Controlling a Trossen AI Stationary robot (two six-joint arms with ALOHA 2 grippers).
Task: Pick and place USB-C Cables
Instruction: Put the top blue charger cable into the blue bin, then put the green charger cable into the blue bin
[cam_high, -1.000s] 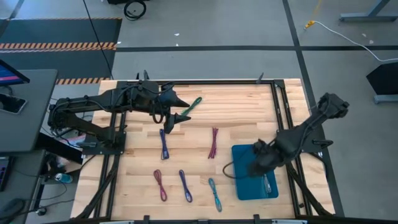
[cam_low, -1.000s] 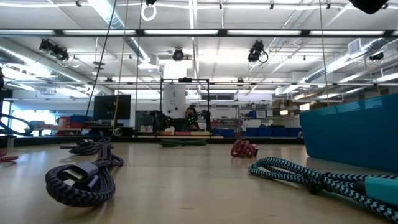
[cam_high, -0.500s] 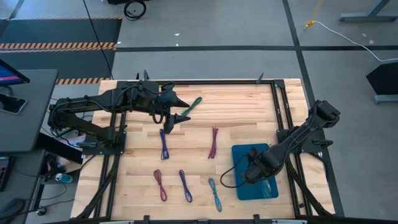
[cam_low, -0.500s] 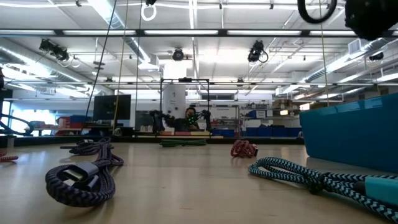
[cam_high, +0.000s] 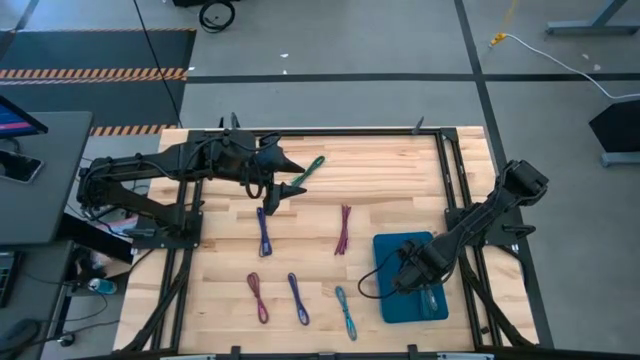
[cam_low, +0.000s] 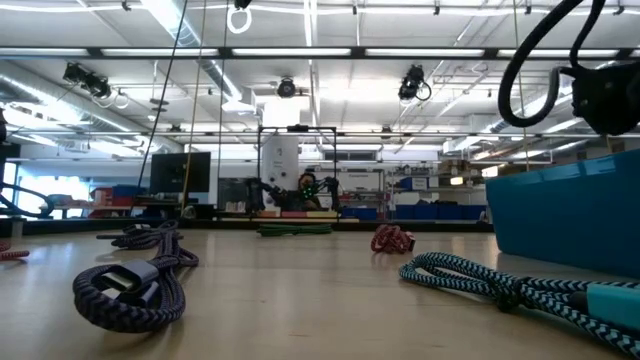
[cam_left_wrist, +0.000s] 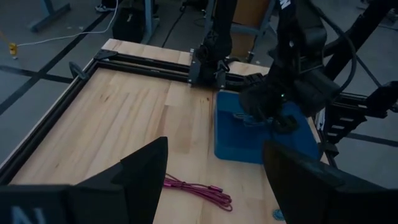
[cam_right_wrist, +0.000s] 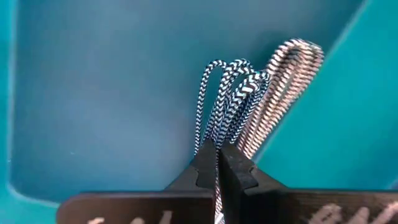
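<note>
**Pinching a cable inside the bin**

Pinched between the right gripper's (cam_right_wrist: 217, 163) closed fingers is a black-and-white braided USB-C cable (cam_right_wrist: 225, 93), its folded loops fanning out just ahead of the tips, with a grey braided cable (cam_right_wrist: 283, 81) touching it alongside. Both lie within the teal bin (cam_high: 392, 250). The left gripper (cam_high: 288, 177) hangs over the desk (cam_high: 390, 170) with fingers spread wide and nothing between them; a green cable (cam_high: 314, 166) lies just beyond its tips, a maroon cable (cam_left_wrist: 198, 190) farther off.
</note>
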